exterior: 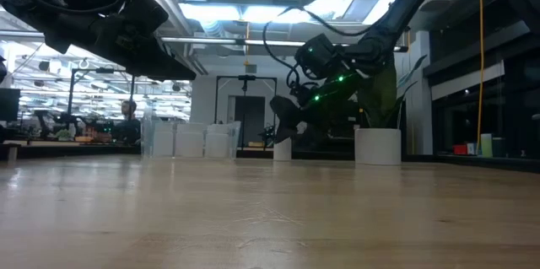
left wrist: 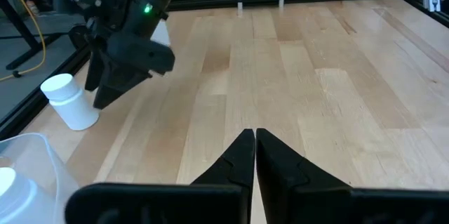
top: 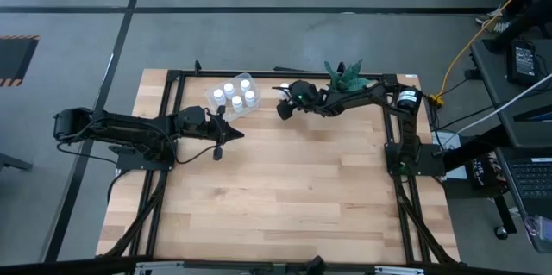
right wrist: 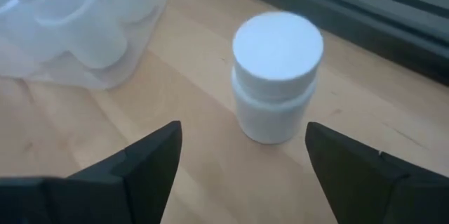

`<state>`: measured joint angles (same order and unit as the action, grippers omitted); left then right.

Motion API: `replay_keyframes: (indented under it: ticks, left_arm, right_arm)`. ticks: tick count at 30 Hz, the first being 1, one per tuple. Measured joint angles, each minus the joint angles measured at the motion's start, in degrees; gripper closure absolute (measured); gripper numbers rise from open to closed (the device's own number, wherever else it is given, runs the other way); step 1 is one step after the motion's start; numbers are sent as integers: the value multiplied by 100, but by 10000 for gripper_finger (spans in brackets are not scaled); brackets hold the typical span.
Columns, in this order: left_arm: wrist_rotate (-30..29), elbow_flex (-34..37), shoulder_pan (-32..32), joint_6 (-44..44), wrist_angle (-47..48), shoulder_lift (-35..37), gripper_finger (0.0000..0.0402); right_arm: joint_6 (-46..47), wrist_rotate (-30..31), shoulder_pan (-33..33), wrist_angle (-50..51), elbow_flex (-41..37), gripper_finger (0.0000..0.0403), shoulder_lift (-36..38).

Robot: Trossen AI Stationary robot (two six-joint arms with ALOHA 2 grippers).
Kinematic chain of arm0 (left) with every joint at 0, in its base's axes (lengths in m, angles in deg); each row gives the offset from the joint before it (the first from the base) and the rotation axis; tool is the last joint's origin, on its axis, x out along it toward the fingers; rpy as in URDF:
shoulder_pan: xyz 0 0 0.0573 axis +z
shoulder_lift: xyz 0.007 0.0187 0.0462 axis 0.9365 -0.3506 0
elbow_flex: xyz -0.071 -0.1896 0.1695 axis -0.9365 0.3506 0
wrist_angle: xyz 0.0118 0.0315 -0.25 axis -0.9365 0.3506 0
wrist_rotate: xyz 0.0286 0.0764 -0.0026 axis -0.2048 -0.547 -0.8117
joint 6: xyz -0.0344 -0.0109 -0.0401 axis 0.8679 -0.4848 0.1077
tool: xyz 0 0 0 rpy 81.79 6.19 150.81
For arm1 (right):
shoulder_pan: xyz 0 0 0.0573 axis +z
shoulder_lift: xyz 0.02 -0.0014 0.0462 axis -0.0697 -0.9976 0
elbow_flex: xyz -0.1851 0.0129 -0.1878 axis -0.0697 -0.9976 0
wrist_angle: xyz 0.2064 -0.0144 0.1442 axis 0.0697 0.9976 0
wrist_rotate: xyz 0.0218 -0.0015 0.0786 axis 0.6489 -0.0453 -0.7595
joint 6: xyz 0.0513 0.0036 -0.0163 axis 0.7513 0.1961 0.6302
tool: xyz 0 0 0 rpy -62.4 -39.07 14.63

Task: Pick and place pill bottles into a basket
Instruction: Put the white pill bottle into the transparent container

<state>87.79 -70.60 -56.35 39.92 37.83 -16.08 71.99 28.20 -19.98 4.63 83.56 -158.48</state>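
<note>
From above, the clear basket [top: 233,96] sits near the far edge of the worktop [top: 285,197], left of centre, with five pill bottles [top: 236,101] already standing inside. The right hand [top: 282,103] hangs just beside it toward the far-right corner, and the last bottle [top: 284,90] peeks out right at its fingertips, a little closer to the far edge. The left hand [top: 220,149] waits on the near side of the basket, fingers pressed together and empty, so the right arm is clearly the nearer one.

At worktop level, the last bottle [exterior: 283,148] stands upright on the wood, long axis vertical, with the right hand [exterior: 280,121] low above it, tips just about at its cap. The basket [exterior: 190,140] shows to one side, the plant pot [exterior: 377,146] to the other.

The left wrist camera sees its own fingers [left wrist: 238,159] shut tight, and across the wood the right hand [left wrist: 112,87] leaning down over the bottle [left wrist: 70,101].

The right wrist camera has it best: fingers [right wrist: 151,157] spread wide, holding nothing, the bottle [right wrist: 276,76] standing dead ahead between their lines, not yet touched. The basket [right wrist: 77,31] lies just beside. I'd say a short advance and a squeeze come next.
</note>
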Motion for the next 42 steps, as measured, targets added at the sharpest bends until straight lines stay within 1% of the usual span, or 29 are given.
replay_keyframes:
  ticks: [5,8,10,15,24,33,37,42]
  left_arm:
    - [1,0,-1,1,0,0,394]
    - [2,0,-2,0,0,0,397]
    - [2,0,0,0,0,0,398]
    - [1,-1,0,0,0,0,395]
    - [2,0,0,2,0,0,397]
    - [1,0,0,2,0,0,391]
    - [2,0,-2,2,0,0,392]
    - [1,0,0,0,-38,0,395]
  right_arm:
    - [-62,6,-4,-1,153,98,-207]
    - [-85,304,-2,-47,213,98,-216]
    - [-82,345,-13,-33,212,98,-221]
    - [61,345,-19,9,210,98,-223]
    - [-14,359,-19,-24,197,98,-284]
    - [192,358,-19,-84,197,98,-284]
    - [224,238,-19,-76,200,98,-284]
    - [210,179,-17,398,469,98,-284]
